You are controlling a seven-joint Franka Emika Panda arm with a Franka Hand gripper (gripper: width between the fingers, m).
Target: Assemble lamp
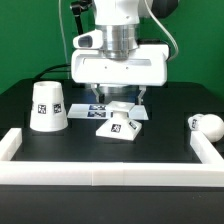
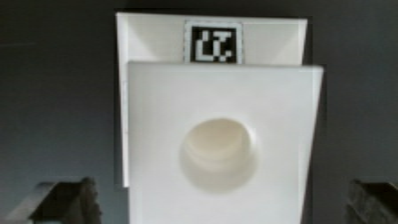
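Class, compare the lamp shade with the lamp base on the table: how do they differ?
The shade stands tall and tapered; the base is low and angular. The shade sits at the exterior view's left, on its own; the base lies centrally, beneath the open end effector. Both are white and carry black-and-white tags.

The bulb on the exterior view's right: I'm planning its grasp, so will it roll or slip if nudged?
The bulb looks rounded, so a nudge would probably roll it. Its smooth white plastic may slip in a pinch. It is small, so likely light.
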